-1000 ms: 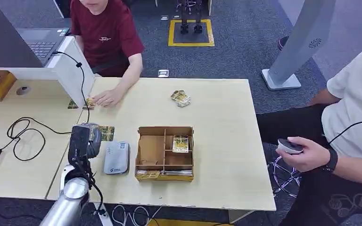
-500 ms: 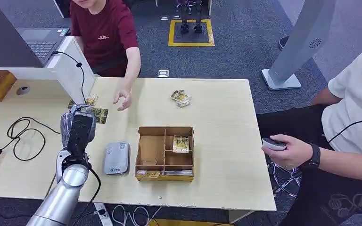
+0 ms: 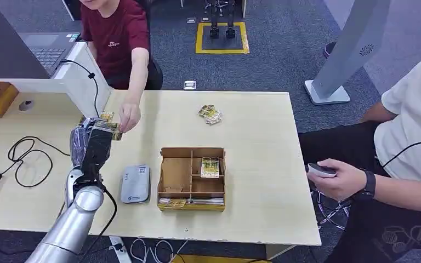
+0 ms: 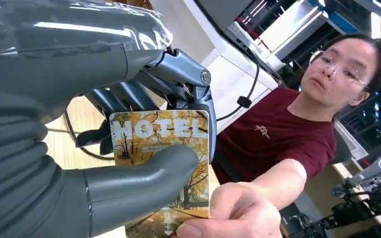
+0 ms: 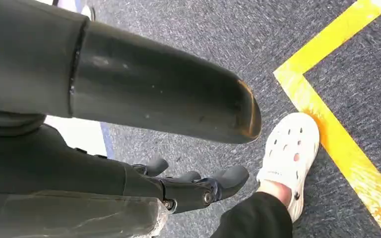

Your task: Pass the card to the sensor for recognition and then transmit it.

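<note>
- Left wrist view shows the left hand (image 4: pixel 129 148) gripping the card (image 4: pixel 171 163), thumb across its printed face and the darker fingers behind its top edge; a person's hand (image 4: pixel 238 213) is already pinching the card's free lower corner.
- Head view places that card (image 3: pixel 108 127) above the surface (image 3: pixel 252 120), held out beyond the grey sensor (image 3: pixel 135 183) toward the seated person in the red shirt, so my reading is that the handover is the step in hand.
- To do it well, I would keep the arm steady and the card flat, and ease thumb and fingers apart only once the person's pinch clearly carries the weight; letting go too soon risks dropping it onto the surface.
- Avoid tugging back or twisting, since two grips now share one thin card.
- Right wrist view shows the right hand (image 5: pixel 198 191) hanging over the carpet, fingers loosely curled and holding nothing.
- Hard to make out: how firmly the person's fingers bite, because the picture edge cuts off their lower part.
- Whether the sensor has registered the card cannot be told; no light or display is readable.
- Small print under the card's large lettering is too blurred to read.
</note>
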